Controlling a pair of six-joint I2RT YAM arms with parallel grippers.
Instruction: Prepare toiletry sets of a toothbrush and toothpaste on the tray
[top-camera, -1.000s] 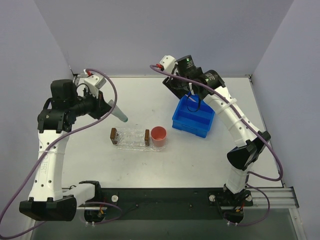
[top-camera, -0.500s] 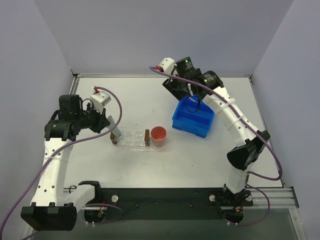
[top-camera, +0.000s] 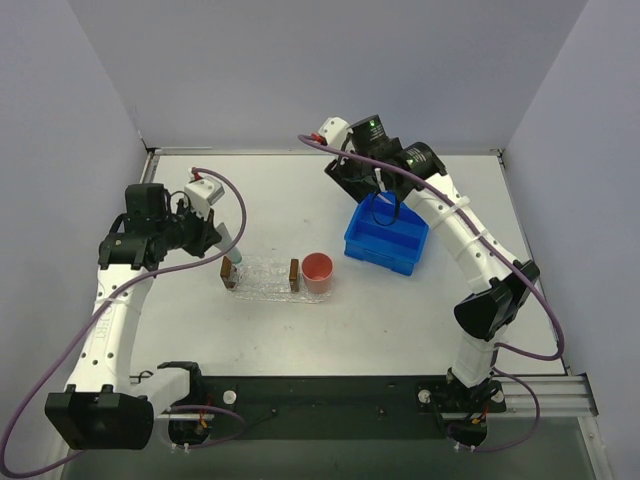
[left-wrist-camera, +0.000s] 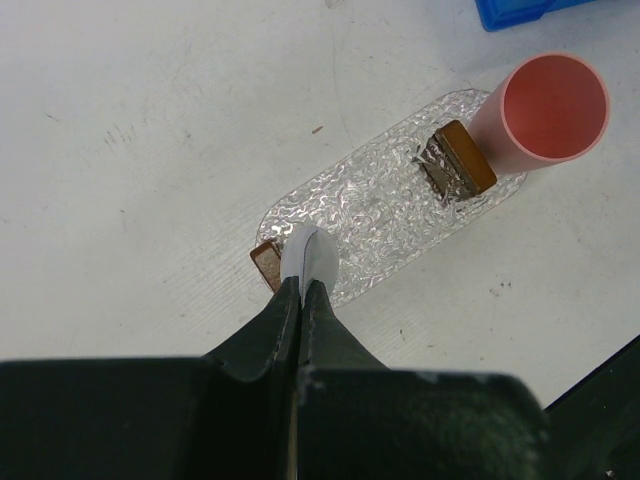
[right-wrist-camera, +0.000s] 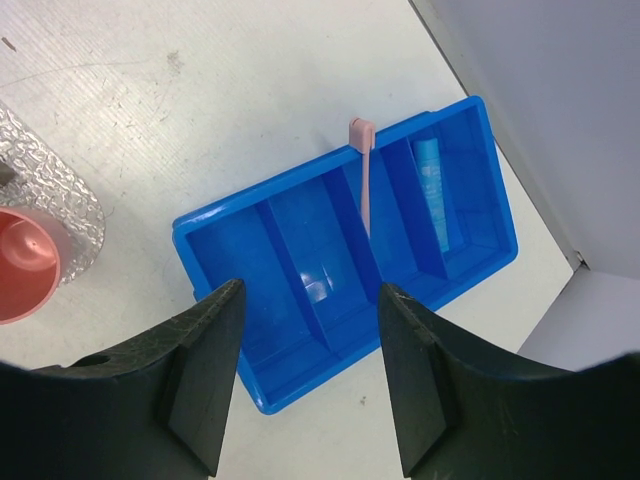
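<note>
In the left wrist view the left gripper fills the lower centre, its fingers pinched tight on the whitish-grey toothpaste tube, whose end pokes out over the lower-left end of the clear, bumpy plastic oval tray. Two small brown blocks sit on the tray, one at each end, and a pink plastic cup stands at its upper-right end. In the right wrist view the right gripper hangs above the blue divided plastic bin, fingers spread apart with nothing between them. The thin pink toothbrush leans against the bin's upper rim, along a divider; the light blue toothpaste tube lies in the right-hand compartment.
</note>
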